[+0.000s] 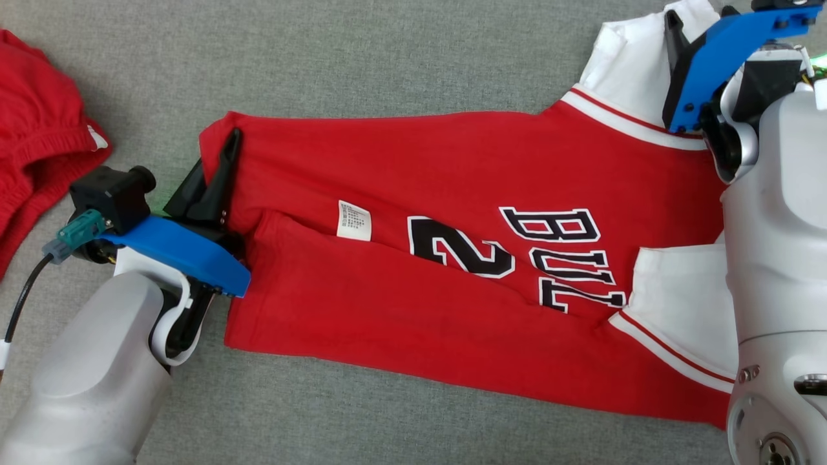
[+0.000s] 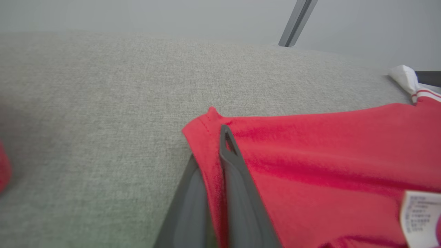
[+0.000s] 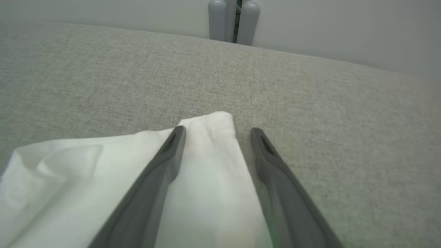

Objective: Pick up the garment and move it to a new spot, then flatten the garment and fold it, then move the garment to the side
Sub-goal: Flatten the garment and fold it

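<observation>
The garment (image 1: 420,174) is a red jersey with black lettering and white sleeves, lying folded lengthwise across the grey surface. My left gripper (image 1: 229,145) is shut on its far left hem corner. In the left wrist view the red hem (image 2: 206,144) runs pinched between the two dark fingers of that gripper (image 2: 210,148). My right gripper (image 1: 678,32) is at the far right end over the white sleeve (image 1: 630,58). In the right wrist view this gripper (image 3: 217,132) stands open, with the corner of the sleeve (image 3: 210,155) between its fingers.
A second red cloth (image 1: 39,142) lies bunched at the left edge. A white care label (image 1: 354,221) sticks out of the jersey's fold. Grey fabric surface (image 1: 387,58) lies beyond the jersey. A grey post (image 2: 296,20) and grey cylinders (image 3: 234,20) stand past the far edge.
</observation>
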`<state>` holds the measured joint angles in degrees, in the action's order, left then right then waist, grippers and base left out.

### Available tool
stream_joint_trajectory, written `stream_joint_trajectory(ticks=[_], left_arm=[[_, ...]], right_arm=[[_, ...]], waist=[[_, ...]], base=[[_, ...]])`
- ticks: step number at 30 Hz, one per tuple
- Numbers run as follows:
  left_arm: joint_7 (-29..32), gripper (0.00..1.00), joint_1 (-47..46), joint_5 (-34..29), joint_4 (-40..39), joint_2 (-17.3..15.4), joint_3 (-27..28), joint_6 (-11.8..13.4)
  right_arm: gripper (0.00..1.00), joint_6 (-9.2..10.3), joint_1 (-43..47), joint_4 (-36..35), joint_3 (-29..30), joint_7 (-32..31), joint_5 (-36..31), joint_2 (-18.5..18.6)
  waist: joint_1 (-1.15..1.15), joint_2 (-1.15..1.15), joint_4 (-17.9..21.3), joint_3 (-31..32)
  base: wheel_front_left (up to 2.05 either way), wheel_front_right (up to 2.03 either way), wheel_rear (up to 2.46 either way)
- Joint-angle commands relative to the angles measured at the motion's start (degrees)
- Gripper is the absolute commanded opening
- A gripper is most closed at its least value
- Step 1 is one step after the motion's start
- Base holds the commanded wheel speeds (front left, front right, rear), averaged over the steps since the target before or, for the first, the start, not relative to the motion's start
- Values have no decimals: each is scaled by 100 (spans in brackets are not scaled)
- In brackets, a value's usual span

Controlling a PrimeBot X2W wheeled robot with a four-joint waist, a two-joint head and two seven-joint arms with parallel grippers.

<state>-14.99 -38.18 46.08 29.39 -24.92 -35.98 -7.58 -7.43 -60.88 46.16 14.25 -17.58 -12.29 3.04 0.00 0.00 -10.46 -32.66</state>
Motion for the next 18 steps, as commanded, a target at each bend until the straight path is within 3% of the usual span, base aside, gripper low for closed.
stream_joint_trajectory(ticks=[1,2,6,12,18], left_arm=[[-26,0,-120,21,-22,-1,0,16],[-26,0,-122,21,-25,-3,-8,16],[-27,0,-119,88,-34,-3,84,16],[-27,0,-69,14,-150,-4,415,17],[-26,0,145,-88,-293,-46,633,16]], right_arm=[[14,-12,27,112,-55,-68,9,-26],[0,-12,13,93,-99,-59,-41,-27],[0,-5,10,-263,26,292,-317,14],[0,-5,121,-732,283,1349,-526,1],[0,-5,306,-733,245,2132,-171,3]], waist=[[0,0,-3,-9],[0,0,-1,-13],[0,0,17,4],[0,0,143,152],[0,0,475,479]], base=[[0,0,0],[0,0,0],[0,0,0],[0,0,0],[0,0,0]])
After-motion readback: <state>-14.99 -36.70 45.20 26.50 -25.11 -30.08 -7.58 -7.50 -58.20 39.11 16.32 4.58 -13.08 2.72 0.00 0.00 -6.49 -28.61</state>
